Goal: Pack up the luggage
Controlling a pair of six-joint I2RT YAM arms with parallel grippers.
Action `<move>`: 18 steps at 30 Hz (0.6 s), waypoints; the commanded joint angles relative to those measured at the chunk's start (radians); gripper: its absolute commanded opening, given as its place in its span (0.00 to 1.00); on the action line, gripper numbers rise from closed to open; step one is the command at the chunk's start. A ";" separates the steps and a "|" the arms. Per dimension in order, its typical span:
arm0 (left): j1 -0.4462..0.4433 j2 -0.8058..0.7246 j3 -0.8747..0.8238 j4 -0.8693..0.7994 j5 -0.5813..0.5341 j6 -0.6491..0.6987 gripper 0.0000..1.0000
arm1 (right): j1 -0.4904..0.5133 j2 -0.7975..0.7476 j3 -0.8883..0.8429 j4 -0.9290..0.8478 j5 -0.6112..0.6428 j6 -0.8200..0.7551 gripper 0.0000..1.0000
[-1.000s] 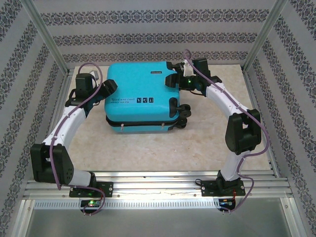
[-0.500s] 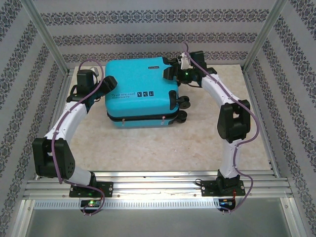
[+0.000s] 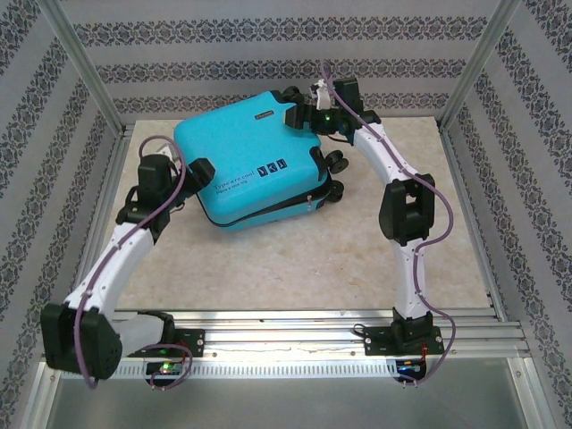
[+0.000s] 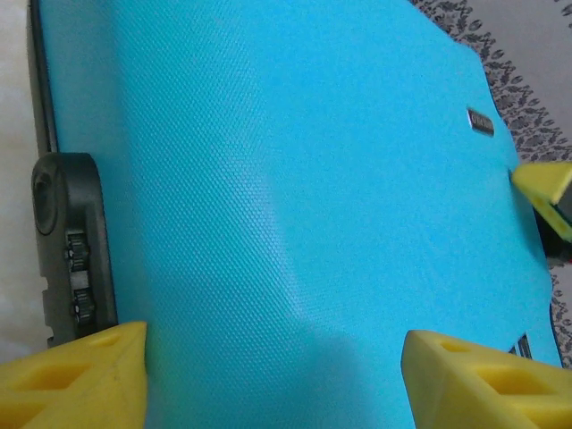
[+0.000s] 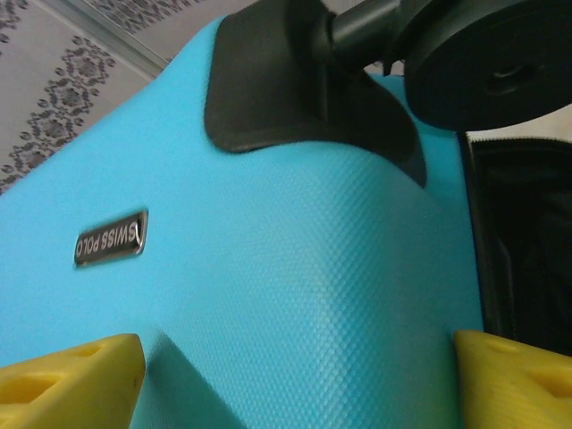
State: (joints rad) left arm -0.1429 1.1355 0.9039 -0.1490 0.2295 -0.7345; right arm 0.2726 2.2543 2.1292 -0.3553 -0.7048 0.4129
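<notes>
Turquoise luggage (image 3: 250, 165) askew on bench (image 3: 357, 259) — left claw (image 3: 200, 170) at nine o'clock, right claw (image 3: 295, 112) at one o'clock (both spread wide over the shell).

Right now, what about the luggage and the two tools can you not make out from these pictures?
Inside of the luggage: top view, hidden under its own turquoise outside.
Tips of the left tool: left wrist view, cut off by the bottom edge; contact unclear.
Tips of the right tool: right wrist view, cut off likewise.
</notes>
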 commanded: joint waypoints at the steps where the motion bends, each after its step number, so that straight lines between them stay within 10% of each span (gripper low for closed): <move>1: -0.162 -0.060 -0.022 0.163 0.248 -0.075 0.71 | 0.256 -0.077 0.010 0.070 -0.383 0.023 0.83; 18: -0.105 0.160 0.282 0.071 0.204 0.143 0.75 | 0.197 -0.200 -0.148 0.075 -0.290 -0.011 0.83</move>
State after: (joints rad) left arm -0.2134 1.2388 1.0763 -0.4274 0.1493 -0.6529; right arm 0.3099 2.1231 1.9770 -0.2817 -0.5701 0.3637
